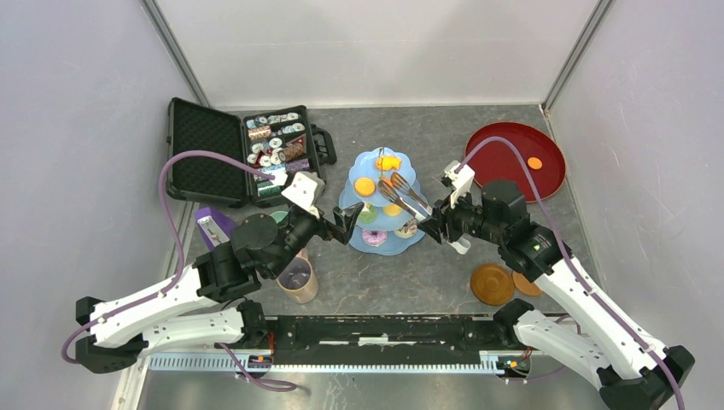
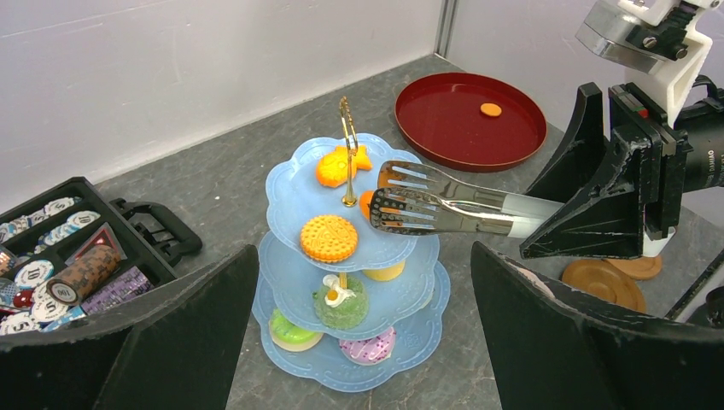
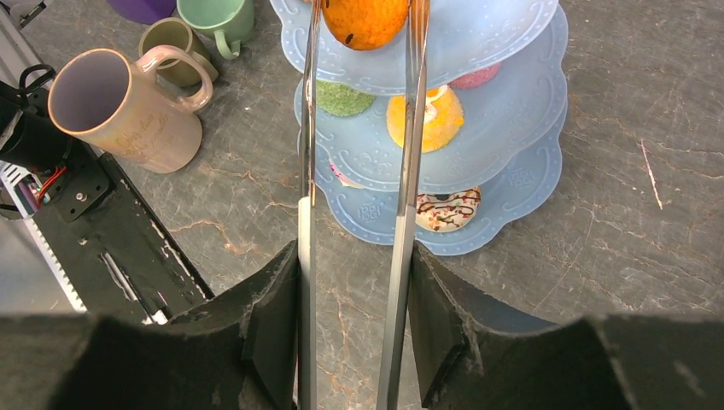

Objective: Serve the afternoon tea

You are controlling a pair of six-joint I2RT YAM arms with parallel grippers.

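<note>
The pale-blue three-tier cake stand [image 1: 356, 202] stands mid-table, also in the left wrist view [image 2: 290, 196] and the right wrist view [image 3: 504, 34]. Its top tier holds an orange biscuit [image 2: 329, 237] and an orange fish-shaped cake [image 2: 335, 167]; lower tiers hold a green cake [image 2: 340, 301] and donuts. My right gripper [image 1: 435, 224] is shut on metal tongs [image 2: 444, 201]. The tong tips sit around a round orange cake [image 3: 365, 19] at the top tier. My left gripper [image 2: 363, 342] is open and empty, close to the stand's left front. A tan mug [image 3: 119, 107], olive cup [image 3: 175, 43] and green cup [image 3: 218, 17] stand left of the stand.
A black case of poker chips [image 1: 243, 154] lies open at the back left. A round dark-red tray [image 1: 516, 160] with one orange biscuit [image 1: 534, 162] sits at the back right. Brown coasters [image 1: 493, 284] lie at the front right by my right arm.
</note>
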